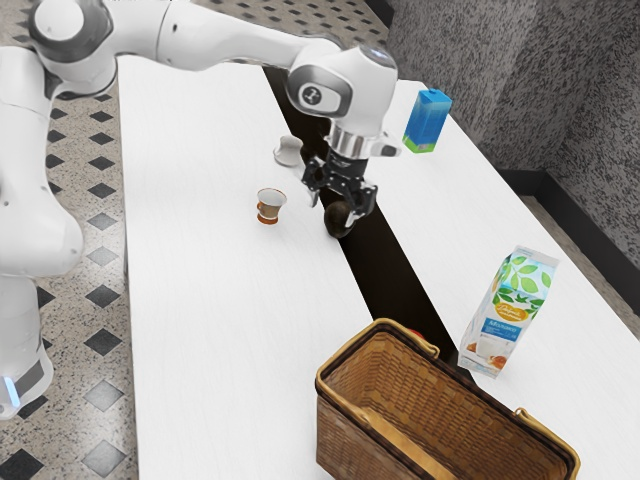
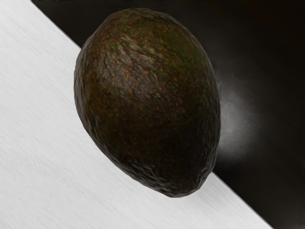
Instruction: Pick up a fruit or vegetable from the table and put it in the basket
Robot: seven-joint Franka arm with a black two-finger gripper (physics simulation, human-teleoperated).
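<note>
Over the table, my gripper [image 1: 334,207] points down with its fingers spread open. Under it lies a dark avocado [image 1: 338,221], partly covered by one finger in the exterior view; a gap shows between the other finger and the fruit. In the wrist view the avocado [image 2: 147,102] looks large, brown-green and bumpy, lying across the border of the white tabletop and the dark strip. The brown wicker basket [image 1: 345,436] stands at the exterior view's bottom right, its handles folded down onto the rim.
A small brown-and-white cup [image 1: 270,205] and a whitish object [image 1: 288,151] are near the gripper. A blue carton [image 1: 427,121] stands farther back, and a white milk carton [image 1: 509,312] beside the basket. Something red [image 1: 416,334] peeks out behind the basket's rim.
</note>
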